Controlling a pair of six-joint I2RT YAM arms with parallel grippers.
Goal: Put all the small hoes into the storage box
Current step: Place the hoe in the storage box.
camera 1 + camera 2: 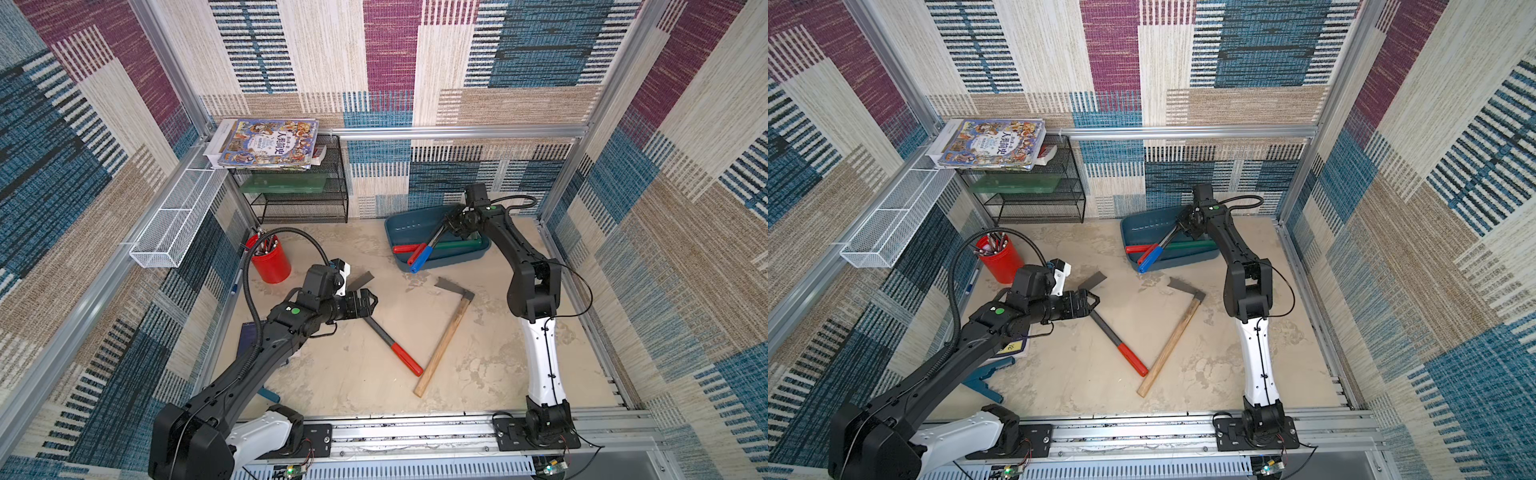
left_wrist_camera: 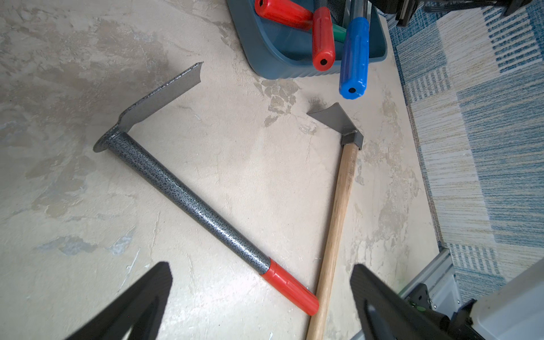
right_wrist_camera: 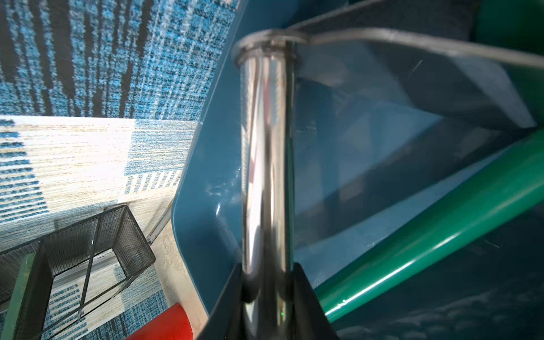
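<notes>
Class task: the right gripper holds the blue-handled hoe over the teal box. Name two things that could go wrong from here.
1. The blue-handled hoe juts out past the rim of the storage box; if the right gripper lets go now, the hoe may tip out.
2. The box already holds red-handled tools and a green-handled tool, so the hoe may land across them and sit unsteadily.

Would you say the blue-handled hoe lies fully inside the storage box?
No: the right gripper holds the hoe, its blue grip overhanging the storage box rim.
</notes>
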